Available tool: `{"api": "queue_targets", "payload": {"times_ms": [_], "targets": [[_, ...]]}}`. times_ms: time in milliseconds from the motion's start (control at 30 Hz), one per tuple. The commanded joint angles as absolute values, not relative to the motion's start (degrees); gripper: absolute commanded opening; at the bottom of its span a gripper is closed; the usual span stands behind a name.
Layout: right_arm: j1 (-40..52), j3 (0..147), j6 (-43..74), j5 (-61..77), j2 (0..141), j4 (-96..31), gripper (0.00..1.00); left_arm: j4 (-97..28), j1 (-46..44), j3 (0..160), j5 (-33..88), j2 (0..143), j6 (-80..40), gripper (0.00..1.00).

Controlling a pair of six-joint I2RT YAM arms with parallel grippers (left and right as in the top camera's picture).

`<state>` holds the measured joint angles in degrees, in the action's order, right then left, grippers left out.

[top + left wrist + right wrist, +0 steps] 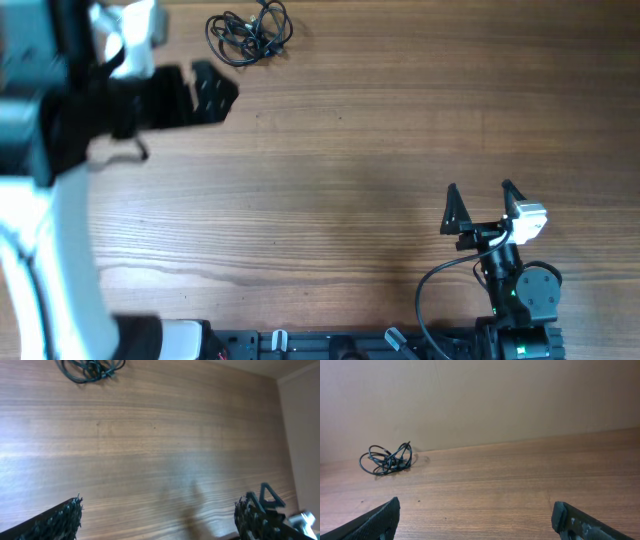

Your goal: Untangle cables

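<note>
The cables (248, 32) lie in one small black bundle on the wooden table (350, 150), at the upper left of the overhead frame, close to the top edge. The loops cross so tightly that I cannot count the cords, but a small light connector shows among them. In the left wrist view the bundle (90, 369) sits in the top left corner, and its upper part is cut off by the frame. In the right wrist view it (387, 460) shows whole at the left, small and far off, near the plain beige wall (495, 400).

The left gripper (222, 95) hangs at the upper left of the overhead frame, just below and left of the cables and apart from them. Its jaws are spread wide and hold nothing. The arm behind it is a blurred bulk of white and black that runs off the left edge. Its own camera catches only the studded fingertips (60, 520) in the lower corners, with bare wood between them.

The right gripper (480, 195) sits at the lower right of the overhead frame, well apart from the cables, with its fingers fully parted and empty. Its base runs off the bottom edge. In its wrist view only two dark fingertips (580, 522) poke in from the bottom corners.
</note>
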<state>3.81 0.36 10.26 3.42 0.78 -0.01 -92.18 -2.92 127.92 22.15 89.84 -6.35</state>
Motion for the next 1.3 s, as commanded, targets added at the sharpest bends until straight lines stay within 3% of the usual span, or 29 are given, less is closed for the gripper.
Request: {"api": "queue_targets", "payload": {"times_ms": [0, 133, 200, 233, 400, 433, 467, 500, 533, 667, 967, 1000, 1067, 1267], "targets": [[3.57, 0.30, 10.66, 4.16, 0.43, 0.12, 1.00, -88.79, -3.70, 129.49, 22.72, 98.70, -6.50, 1.00], [3.60, 0.30, 10.66, 4.16, 0.43, 0.12, 1.00, -82.54, -3.70, 129.49, 23.16, 105.84, -6.50, 0.97], [3.57, 0.30, 10.66, 4.16, 0.43, 0.12, 1.00, -78.94, -3.70, 129.49, 23.03, 108.53, -6.50, 0.12], [3.57, 0.30, 10.66, 4.16, 0.43, 0.12, 1.00, -77.30, -3.70, 129.49, 22.76, 110.10, -6.90, 0.04], [3.57, 0.30, 10.66, 4.16, 0.43, 0.12, 1.00, -69.10, -5.50, 129.21, 3.51, 119.15, -19.14, 0.04], [3.57, 0.30, 10.66, 4.16, 0.43, 0.12, 1.00, -67.53, -5.78, 129.21, 1.30, 120.70, -19.14, 0.09], [3.57, 0.30, 10.66, 4.16, 0.43, 0.12, 1.00, -65.95, -5.96, 129.21, -0.10, 122.10, -19.14, 0.33], [3.60, 0.30, 10.68, 4.16, 0.43, 0.12, 1.00, -63.96, -5.96, 129.21, -0.82, 123.98, -19.11, 0.65], [3.60, 0.30, 10.66, 4.16, 0.43, 0.12, 1.00, -62.26, -5.96, 129.21, -0.86, 125.45, -19.11, 0.68], [3.60, 0.30, 10.63, 4.16, 0.43, 0.12, 1.00, -54.50, -5.96, 129.21, -0.97, 132.68, -19.11, 0.56], [3.57, 0.30, 10.63, 4.14, 0.43, 0.12, 1.00, -42.83, -6.22, 129.21, -0.97, 143.85, -21.32, 0.52], [3.57, 0.30, 10.66, 4.16, 0.43, 0.12, 1.00, -42.70, -6.22, 129.21, -0.95, 144.27, -21.32, 0.46], [3.57, 0.30, 10.66, 4.14, 0.43, 0.12, 1.00, -43.27, -6.22, 129.25, -0.80, 144.18, -21.30, 0.04], [3.57, 0.30, 10.68, 4.14, 0.43, 0.12, 1.00, -52.03, -6.02, 129.25, 7.60, 135.44, -21.30, 0.04]]}}
